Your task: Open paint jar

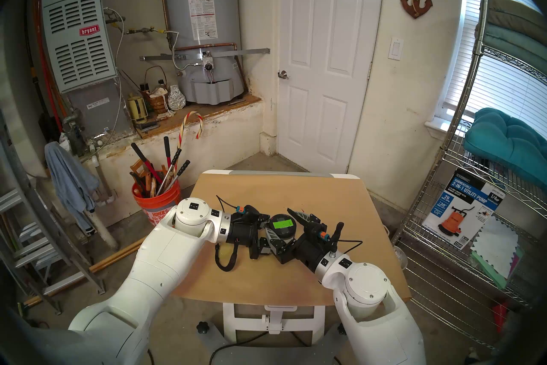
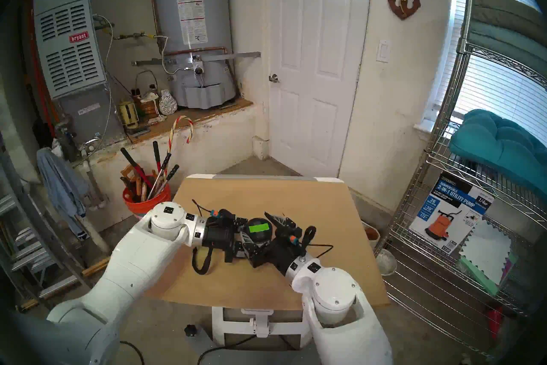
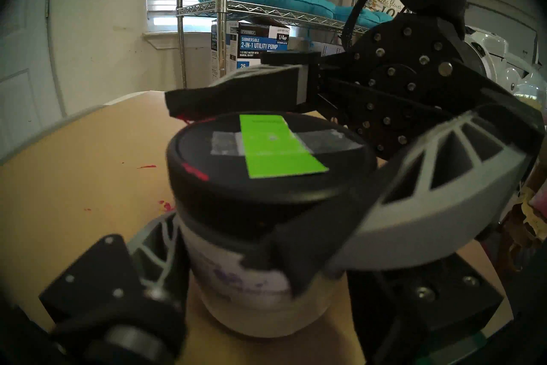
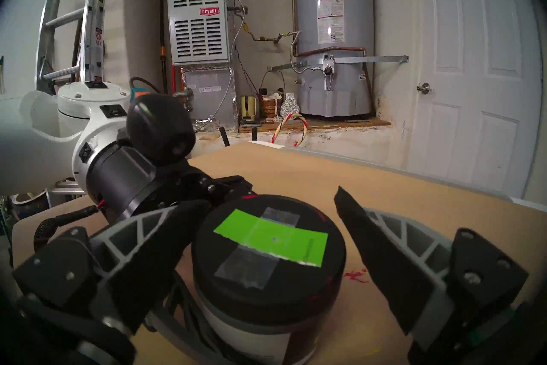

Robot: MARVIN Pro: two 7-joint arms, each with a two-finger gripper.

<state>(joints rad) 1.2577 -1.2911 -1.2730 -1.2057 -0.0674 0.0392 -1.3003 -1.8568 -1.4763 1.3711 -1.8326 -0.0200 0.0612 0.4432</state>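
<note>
The paint jar (image 1: 282,226) (image 2: 259,229) stands mid-table, a squat white-grey pot under a black lid (image 3: 266,154) (image 4: 266,243) that bears grey tape and a bright green rectangle. My left gripper (image 1: 268,226) (image 3: 266,281) comes in from the left and is shut on the jar's white body below the lid. From the right, my right gripper (image 1: 288,229) (image 4: 272,198) straddles the lid with its jaws open. One right finger (image 4: 165,240) lies against the lid's rim, while the other (image 4: 381,254) stands apart from it. The lid sits on the jar.
The tan table (image 1: 325,195) carries small red paint spots (image 4: 355,275) beside the jar. On the floor to the left are an orange bucket of tools (image 1: 157,204) and a ladder (image 1: 29,237). A wire shelf (image 1: 473,207) stands to the right.
</note>
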